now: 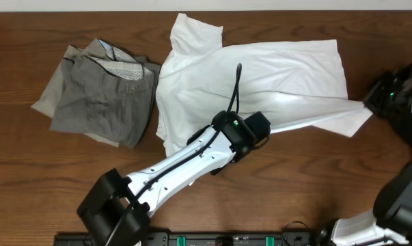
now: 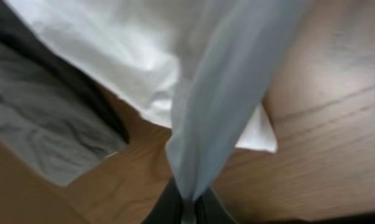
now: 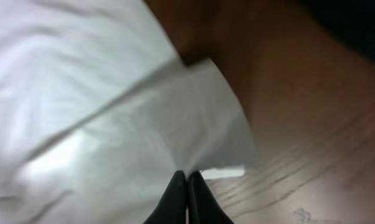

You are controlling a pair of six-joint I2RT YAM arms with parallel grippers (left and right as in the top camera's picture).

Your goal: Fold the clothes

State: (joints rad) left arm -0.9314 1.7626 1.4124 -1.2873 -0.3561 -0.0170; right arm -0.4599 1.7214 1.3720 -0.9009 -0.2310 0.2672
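Wooden table (image 1: 28,171) bearing a white T-shirt (image 1: 287,68) spread at centre, its long axis running left to right. Bunched grey-khaki trousers (image 1: 100,102) lie just beside the shirt's left side. Left gripper (image 2: 188,206): jaws closed on a pinch of the shirt's near edge. Right gripper (image 3: 187,180): jaws closed on the shirt's right-hand corner. With both holds near and to the right, the fold probably carries leftward.

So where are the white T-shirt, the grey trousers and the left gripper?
white T-shirt (image 1: 281,63), overhead view, its chest.
grey trousers (image 1: 102,102), overhead view, middle of pile.
left gripper (image 2: 188,200), left wrist view, between its fingertips.
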